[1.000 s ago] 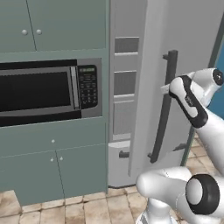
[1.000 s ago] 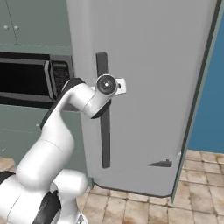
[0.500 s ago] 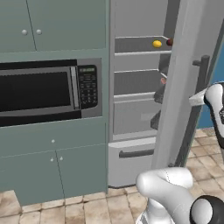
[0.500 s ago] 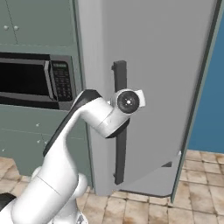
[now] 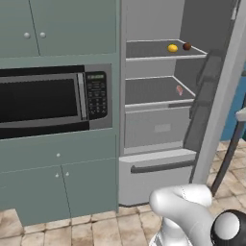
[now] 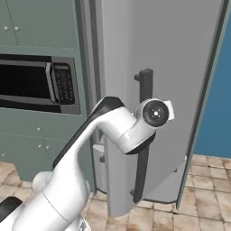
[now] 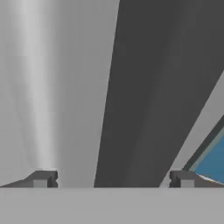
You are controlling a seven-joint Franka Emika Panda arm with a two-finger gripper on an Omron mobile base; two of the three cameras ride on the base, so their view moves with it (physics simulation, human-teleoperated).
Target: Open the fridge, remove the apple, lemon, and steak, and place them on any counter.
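Fridge [image 5: 158, 120] door is only partly open, though the shelves are visible. Tool [image 7: 113, 179] has its jaws spread wide with the door's dark bar handle [image 7: 144, 96] running between the fingertips, not clamped on it; reads as a release after the pull, with the hand parked at the handle because that's where the door was worked from. Lemon [image 5: 172, 48] and apple [image 5: 187, 46] sit side by side, near but apart, toward the back right of the upper shelf. Steak [image 5: 179, 89] lies flat on the shelf below, near the right wall. All three not yet removed. Microwave [image 5: 53, 101] cabinet sits left of the fridge. Next, I'd judge: back off the handle, reach round the door edge to push it wider open.
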